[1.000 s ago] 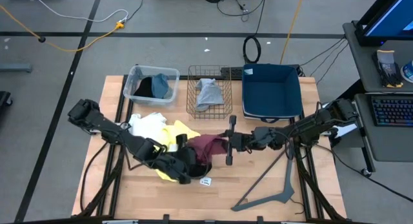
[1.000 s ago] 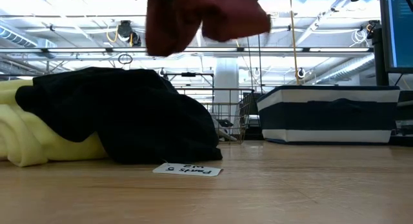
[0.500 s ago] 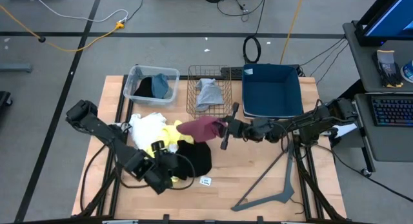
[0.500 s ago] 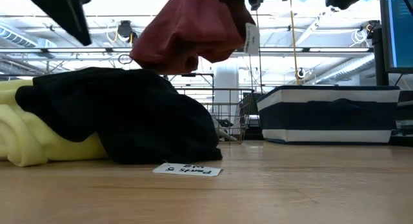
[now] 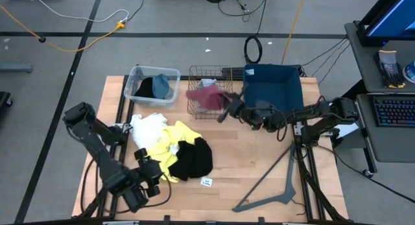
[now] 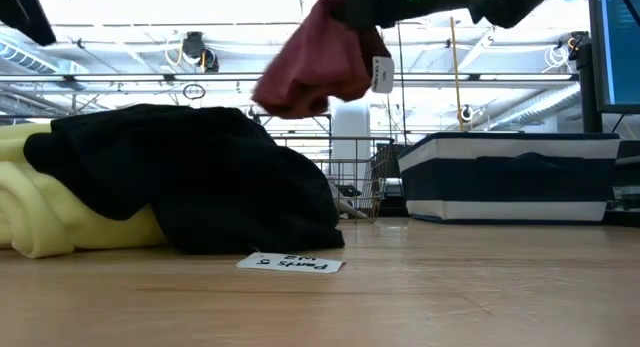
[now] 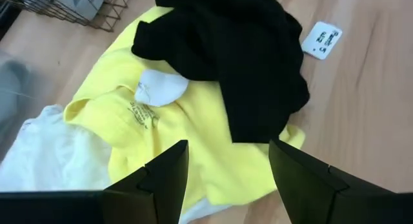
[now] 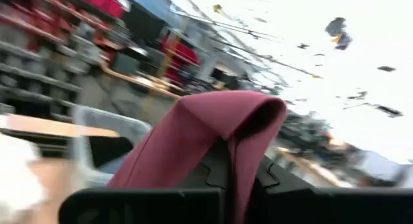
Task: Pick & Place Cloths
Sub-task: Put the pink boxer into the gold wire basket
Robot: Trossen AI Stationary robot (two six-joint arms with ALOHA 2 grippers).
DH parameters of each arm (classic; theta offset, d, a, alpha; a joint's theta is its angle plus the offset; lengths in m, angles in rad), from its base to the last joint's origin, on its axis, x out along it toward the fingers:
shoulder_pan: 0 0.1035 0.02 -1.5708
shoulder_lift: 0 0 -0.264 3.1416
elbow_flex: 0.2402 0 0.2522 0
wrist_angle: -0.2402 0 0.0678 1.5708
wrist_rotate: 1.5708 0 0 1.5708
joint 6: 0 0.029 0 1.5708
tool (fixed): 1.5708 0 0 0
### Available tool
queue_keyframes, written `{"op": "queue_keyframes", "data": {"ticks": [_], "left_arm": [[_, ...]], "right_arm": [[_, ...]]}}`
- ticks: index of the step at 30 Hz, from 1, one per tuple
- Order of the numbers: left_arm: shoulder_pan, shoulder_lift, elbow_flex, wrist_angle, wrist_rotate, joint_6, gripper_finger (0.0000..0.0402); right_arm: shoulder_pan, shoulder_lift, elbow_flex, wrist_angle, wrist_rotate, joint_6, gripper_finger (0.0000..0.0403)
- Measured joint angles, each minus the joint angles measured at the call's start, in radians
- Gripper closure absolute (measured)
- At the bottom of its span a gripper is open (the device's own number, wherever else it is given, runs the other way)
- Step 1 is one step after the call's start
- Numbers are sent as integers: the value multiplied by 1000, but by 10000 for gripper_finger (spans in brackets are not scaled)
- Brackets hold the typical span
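Maroon cloth [image 5: 205,95] hangs over the wire basket [image 5: 211,100], clamped in our right claw [image 5: 222,113]; our left claw [image 5: 150,181] gapes empty.

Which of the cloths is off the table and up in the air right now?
The maroon cloth, hanging from the right tool above the wire basket. The white, yellow and black ones lie piled on the table.

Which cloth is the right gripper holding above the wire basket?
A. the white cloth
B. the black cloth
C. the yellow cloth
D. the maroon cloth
D: the right gripper is shut on the maroon cloth, held in the air over the wire basket, while the yellow, black and white cloths lie on the table.
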Motion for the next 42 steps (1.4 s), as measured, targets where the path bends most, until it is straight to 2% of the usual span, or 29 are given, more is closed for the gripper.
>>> {"op": "queue_keyframes", "data": {"ticks": [6, 10, 15, 25, 33, 42], "left_arm": [[-78, 0, 0, -45, -55, -89, 183], [-116, 0, 0, -55, -97, -114, 183], [-145, 0, 0, -53, -126, -117, 183], [-152, 0, 0, -55, -143, -124, 183], [-152, 0, 0, -54, -151, -127, 183], [-151, 0, 0, -57, -169, -126, 183]], "right_arm": [[-26, 0, 84, -92, 79, -145, 403], [-51, 0, 152, -209, 98, -167, 403], [-102, 0, 216, -348, 97, -123, 403], [-191, 0, 222, -473, 90, 43, 403], [-221, 28, 223, -483, -12, 116, 403], [-244, 96, 221, -491, -16, 136, 403]]}}
